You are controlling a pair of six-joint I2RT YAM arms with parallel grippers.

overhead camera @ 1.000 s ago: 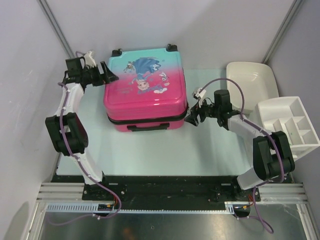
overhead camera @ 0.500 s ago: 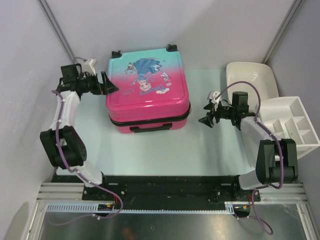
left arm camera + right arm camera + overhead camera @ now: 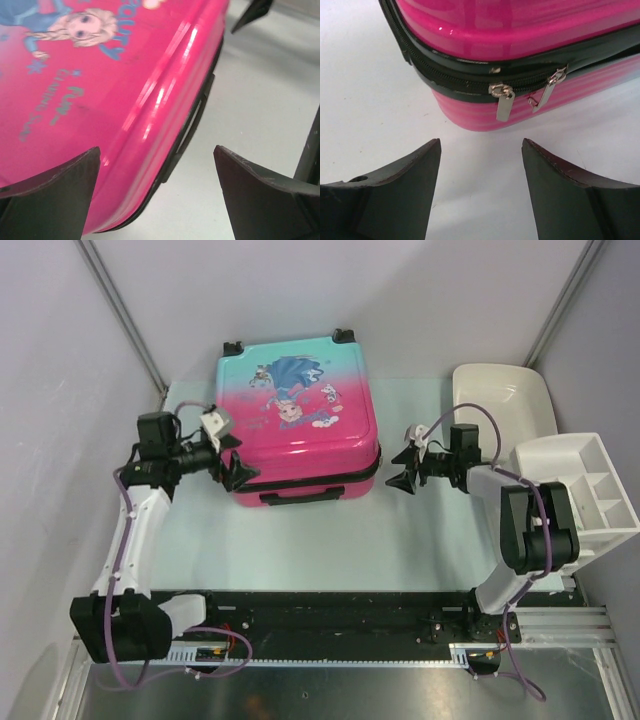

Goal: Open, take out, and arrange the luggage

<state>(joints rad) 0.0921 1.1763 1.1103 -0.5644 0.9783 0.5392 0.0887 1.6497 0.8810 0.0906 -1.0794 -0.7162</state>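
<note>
The suitcase [image 3: 295,410] sat zipped at centre; left gripper [image 3: 240,468] gaped empty at its lower-left corner, right gripper [image 3: 400,470], jaws apart and empty, faced the zipper pulls [image 3: 503,104].

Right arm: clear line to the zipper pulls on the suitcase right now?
Probably yes. The right gripper is open and faces the side of the luggage. Both zipper pulls hang straight ahead of it, with only bare table between.

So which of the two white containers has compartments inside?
The nearer organiser, split by inner walls; the tub behind it is a single undivided basin.
</note>
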